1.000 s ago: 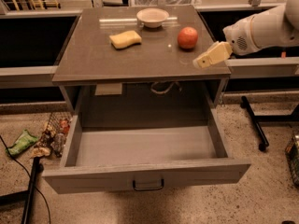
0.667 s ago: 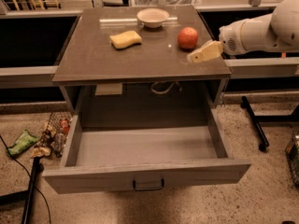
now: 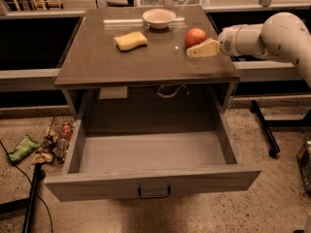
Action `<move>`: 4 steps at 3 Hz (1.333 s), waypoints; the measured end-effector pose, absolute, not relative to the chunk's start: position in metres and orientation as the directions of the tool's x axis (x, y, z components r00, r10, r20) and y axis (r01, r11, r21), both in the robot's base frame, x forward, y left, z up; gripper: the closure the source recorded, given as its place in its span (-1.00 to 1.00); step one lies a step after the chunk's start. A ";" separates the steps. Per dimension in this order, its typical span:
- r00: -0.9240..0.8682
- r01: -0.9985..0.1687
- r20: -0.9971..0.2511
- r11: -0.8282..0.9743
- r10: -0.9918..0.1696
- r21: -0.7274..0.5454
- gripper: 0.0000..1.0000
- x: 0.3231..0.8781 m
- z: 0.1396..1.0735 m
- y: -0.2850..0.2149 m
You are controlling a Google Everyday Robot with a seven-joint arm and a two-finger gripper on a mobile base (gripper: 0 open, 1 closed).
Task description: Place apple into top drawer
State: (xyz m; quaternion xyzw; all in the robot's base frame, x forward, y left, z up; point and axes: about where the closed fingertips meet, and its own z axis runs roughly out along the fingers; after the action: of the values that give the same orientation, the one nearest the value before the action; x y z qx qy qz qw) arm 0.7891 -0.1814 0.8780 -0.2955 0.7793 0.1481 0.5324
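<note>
Small round red-orange apple (image 3: 195, 36) near the grey counter's (image 3: 146, 64) right edge; cream-tipped white gripper (image 3: 203, 49) just beside it, apparently for pickup, grip state indeterminate; wide grey top drawer (image 3: 150, 152) stands open below, ready.

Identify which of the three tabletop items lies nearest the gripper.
The red apple, beside the gripper over the tabletop; sponge and bowl lie farther off.

From where I stand, 3 things sit on the bench (image 3: 146, 69): the bowl (image 3: 159, 18) at the back, the sponge (image 3: 130, 41) in front of it to the left, and the apple (image 3: 195, 36) to the right. The gripper (image 3: 203, 49) comes in from the right, just beside the apple's near side. Below, the drawer (image 3: 150, 153) stands open toward me. Litter (image 3: 23, 148) lies on the floor to its left.
</note>
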 end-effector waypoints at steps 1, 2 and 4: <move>-0.252 -0.595 -0.932 0.801 -0.260 -0.063 -1.00 0.805 0.877 -0.177; -0.260 -0.592 -0.938 0.806 -0.229 -0.033 -1.00 0.819 0.873 -0.165; -0.286 -0.579 -0.942 0.815 -0.176 0.024 -1.00 0.838 0.859 -0.155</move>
State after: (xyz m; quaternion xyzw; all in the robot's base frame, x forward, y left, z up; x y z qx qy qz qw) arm 0.8380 -0.1550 0.8593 -0.2419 0.7804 0.1844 0.5463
